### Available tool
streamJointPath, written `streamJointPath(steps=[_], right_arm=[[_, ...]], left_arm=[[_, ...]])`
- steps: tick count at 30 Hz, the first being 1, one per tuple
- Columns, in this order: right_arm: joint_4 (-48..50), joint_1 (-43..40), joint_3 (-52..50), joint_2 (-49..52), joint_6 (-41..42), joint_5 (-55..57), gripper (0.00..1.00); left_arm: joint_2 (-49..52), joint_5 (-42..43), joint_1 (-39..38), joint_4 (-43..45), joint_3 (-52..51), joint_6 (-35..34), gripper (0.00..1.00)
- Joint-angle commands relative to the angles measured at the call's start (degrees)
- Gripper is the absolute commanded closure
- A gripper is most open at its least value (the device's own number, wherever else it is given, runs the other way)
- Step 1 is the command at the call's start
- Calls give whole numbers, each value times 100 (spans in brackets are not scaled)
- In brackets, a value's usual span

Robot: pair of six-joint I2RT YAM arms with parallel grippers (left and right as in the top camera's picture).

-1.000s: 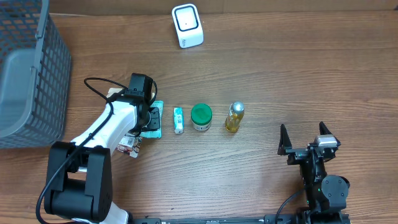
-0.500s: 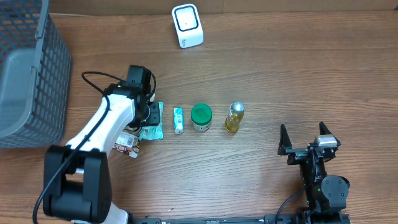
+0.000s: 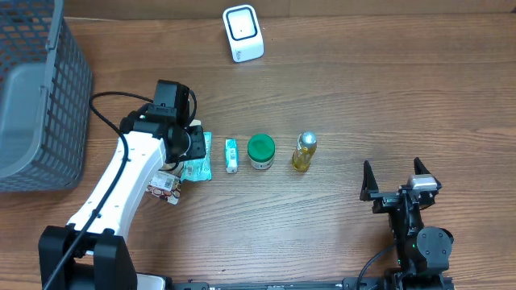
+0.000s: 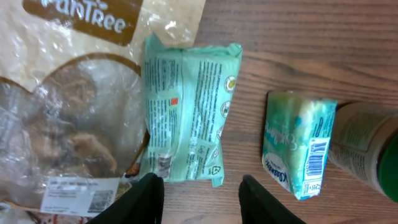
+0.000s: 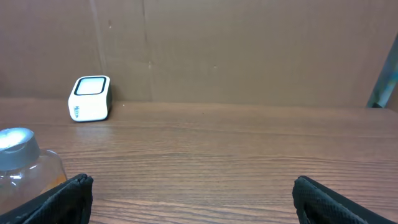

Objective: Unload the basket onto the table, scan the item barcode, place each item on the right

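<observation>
crinkled mint-green packet [image 4: 186, 112] lies flat, small print facing up.

Row L→R: packet [image 3: 201, 165], box [image 3: 231, 155], jar [image 3: 260, 151], bottle [image 3: 304, 151]; scanner [image 3: 243, 33] behind, basket [image 3: 64, 97] far L.

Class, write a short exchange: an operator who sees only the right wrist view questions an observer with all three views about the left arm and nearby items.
Operator: I see only the scanner and a bottle cap. What is happening on the left?
Observer: The left gripper hovers, open, over a green packet.
Operator: What lies beside that packet?
Observer: A small box to its right, barcode showing.
Operator: Anything at the far left?
Observer: A grey basket stands there.
</observation>
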Motion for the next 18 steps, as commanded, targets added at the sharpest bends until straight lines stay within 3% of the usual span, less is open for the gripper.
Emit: streamJointPath(steps=[1,18], right_arm=[[28,0,-61,-9,-4,-33,0],[28,0,-61,-9,-4,-33,0]], left_arm=[[-17,133,-26,59,-205,-168,56],[59,96,-28,181,-682,-181,55]])
